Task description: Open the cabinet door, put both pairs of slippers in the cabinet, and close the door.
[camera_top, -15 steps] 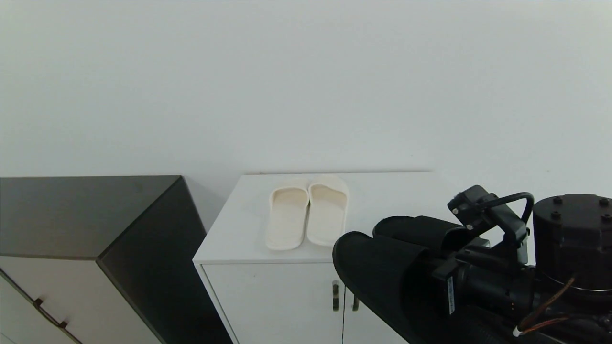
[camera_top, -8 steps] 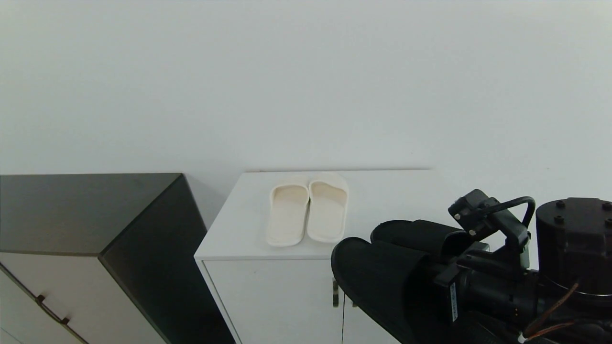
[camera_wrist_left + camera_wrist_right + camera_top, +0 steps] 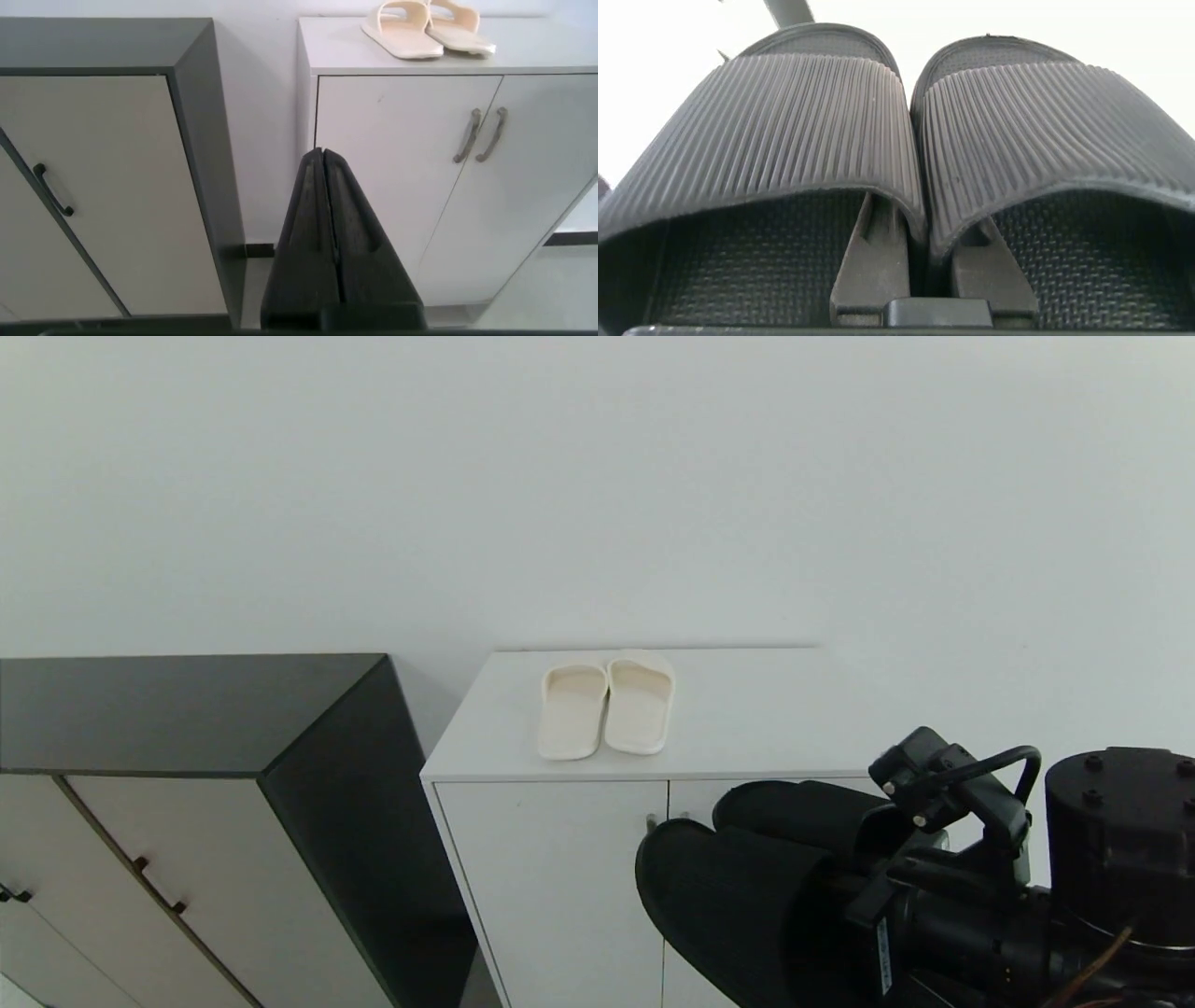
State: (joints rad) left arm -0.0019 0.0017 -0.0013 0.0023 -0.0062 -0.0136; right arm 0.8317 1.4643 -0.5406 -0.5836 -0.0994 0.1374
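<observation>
While clamping the black slippers (image 3: 831, 121) with the right gripper (image 3: 920, 252) fingers (image 3: 868, 271), one inside each slipper and the touching inner walls pinched between, holding the pair side by side before the white cabinet (image 3: 560, 877), below and right of its handles (image 3: 481, 135). Seeing both doors shut and the cream slippers (image 3: 605, 707) paired on the cabinet top, left of centre. Holding the left gripper (image 3: 322, 161) fingers pressed together, empty, facing the gap between white cabinet and dark cabinet (image 3: 187, 709).

A: The cabinet (image 3: 747, 728)?
B: White, both doors (image 3: 560, 887) shut; the cream pair (image 3: 605, 707) lies side by side on its top
A: The black pair (image 3: 747, 887)?
B: Ribbed straps, pressed together side by side, held by the right gripper (image 3: 924, 280) in front of the cabinet
</observation>
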